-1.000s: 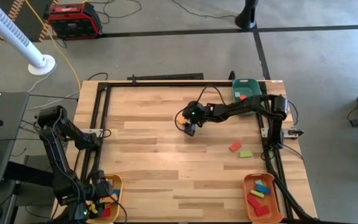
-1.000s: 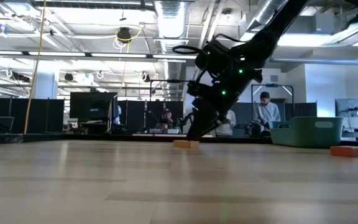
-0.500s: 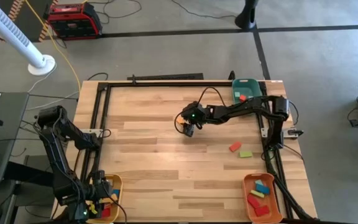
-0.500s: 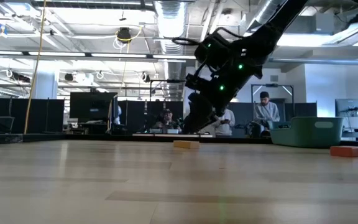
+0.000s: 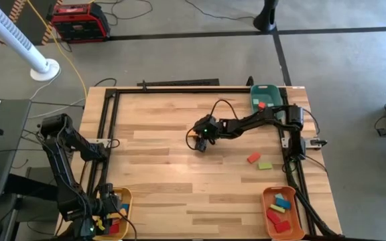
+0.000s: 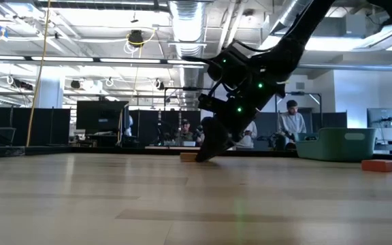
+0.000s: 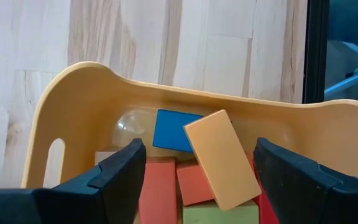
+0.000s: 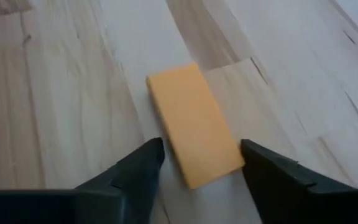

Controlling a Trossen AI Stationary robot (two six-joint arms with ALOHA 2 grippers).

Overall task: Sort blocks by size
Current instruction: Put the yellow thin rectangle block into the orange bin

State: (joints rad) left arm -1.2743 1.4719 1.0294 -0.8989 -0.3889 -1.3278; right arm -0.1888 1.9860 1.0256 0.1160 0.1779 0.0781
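Note:
An orange block (image 8: 193,124) lies flat on the wooden table near its middle. My right gripper (image 5: 198,144) is low over it and open. Its fingertips stand close on either side of the block's near end; in the low view the gripper (image 6: 206,153) hides most of the block (image 6: 188,156). A red block (image 5: 253,158) and a green block (image 5: 265,165) lie on the table's right part. My left gripper (image 7: 197,186) hangs open above the yellow tray (image 7: 73,93) at the near left corner. That tray holds several blocks, with a tan bar (image 7: 221,158) on top.
A green tray (image 5: 265,97) holding a red block stands at the far right corner. An orange tray (image 5: 281,211) with several blocks is at the near right. A black frame (image 5: 109,134) borders the table. People sit in the room beyond the table (image 6: 292,126).
My right gripper has first risen a little. It has then come down toward the table's left and near edges, and its fingers now reach the tabletop around the orange block.

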